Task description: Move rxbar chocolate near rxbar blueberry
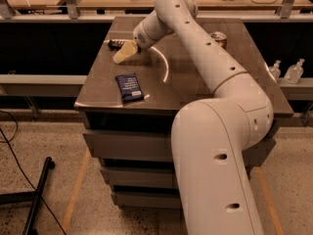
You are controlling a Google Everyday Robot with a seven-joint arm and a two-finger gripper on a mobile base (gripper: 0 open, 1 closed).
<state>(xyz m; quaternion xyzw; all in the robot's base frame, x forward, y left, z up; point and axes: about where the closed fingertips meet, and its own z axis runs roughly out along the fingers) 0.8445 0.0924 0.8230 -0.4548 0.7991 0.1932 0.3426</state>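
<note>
Gripper (123, 53) sits low over the back-left part of the worktop (102, 77), just beside the chocolate bar (114, 44), which lies near the left edge; can't tell if the jaws are clenched or released. Blueberry bar (129, 87) lies flat near the front edge, apart from both, with bare worktop between. Can (218, 37) stands back-right, well apart.

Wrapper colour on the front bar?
Front bar: navy, white print; camera view. Gripper back-left, beside the black bar.
</note>
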